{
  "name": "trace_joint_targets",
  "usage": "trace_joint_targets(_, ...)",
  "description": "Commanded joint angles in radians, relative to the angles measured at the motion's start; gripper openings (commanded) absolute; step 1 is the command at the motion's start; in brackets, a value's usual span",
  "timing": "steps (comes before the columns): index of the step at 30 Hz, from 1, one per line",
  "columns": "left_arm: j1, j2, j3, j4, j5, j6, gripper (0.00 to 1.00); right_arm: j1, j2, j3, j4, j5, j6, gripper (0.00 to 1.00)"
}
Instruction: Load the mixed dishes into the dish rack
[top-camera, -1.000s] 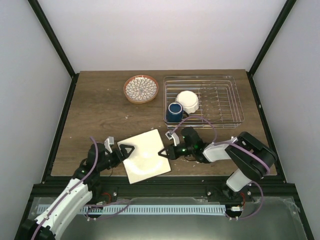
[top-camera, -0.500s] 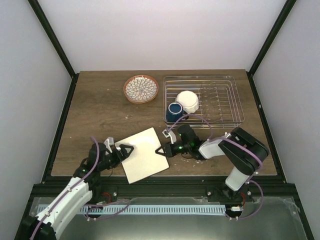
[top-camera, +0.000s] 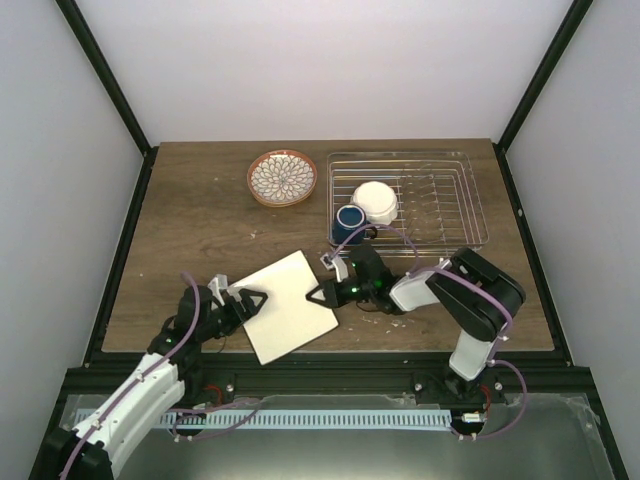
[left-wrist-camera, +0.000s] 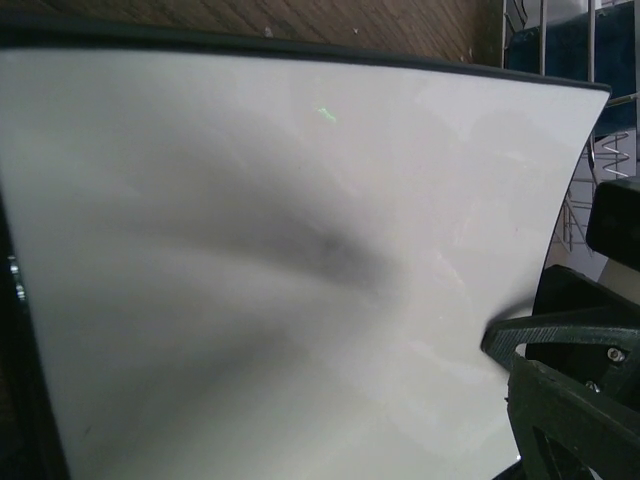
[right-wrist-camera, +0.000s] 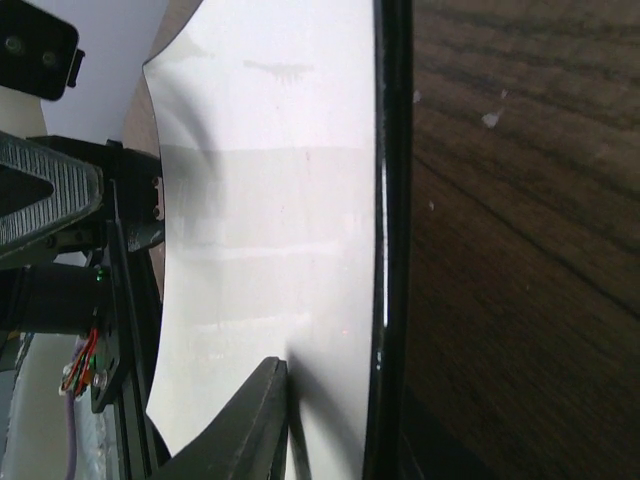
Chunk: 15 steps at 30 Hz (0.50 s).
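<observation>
The flat cream rectangular plate (top-camera: 290, 305) is held tilted off the table between both grippers. My left gripper (top-camera: 250, 298) is open at its left edge and my right gripper (top-camera: 318, 294) is shut on its right edge. The plate fills the left wrist view (left-wrist-camera: 280, 260), where my own fingers are visible. In the right wrist view (right-wrist-camera: 270, 200) one finger (right-wrist-camera: 250, 425) presses its face. The dish rack (top-camera: 440, 235) holds the white scalloped bowl (top-camera: 375, 202) and the dark blue mug (top-camera: 348, 222) at its left end. The patterned plate (top-camera: 283, 178) lies on the table left of the rack.
The wooden table (top-camera: 190, 230) is bounded by black frame posts and white walls. The rack's right half has bare upright bars (top-camera: 440, 195). A few pale crumbs lie on the wood by the right gripper (right-wrist-camera: 490, 118).
The right gripper has moved a little left and away from the table's front edge. The plate is tilted more steeply, and the right arm has reached further left.
</observation>
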Motion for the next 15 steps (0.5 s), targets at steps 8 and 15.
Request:
trace_joint_targets(8,-0.015,0.031,-0.106,0.068,0.085,-0.025,1.00,0.105,0.061,0.118,0.076,-0.099,-0.014,0.20)
trace_joint_targets(15,-0.021,0.041,-0.104,0.075,0.081,-0.025,1.00,0.114,0.059,0.118,0.068,-0.106,-0.021,0.01)
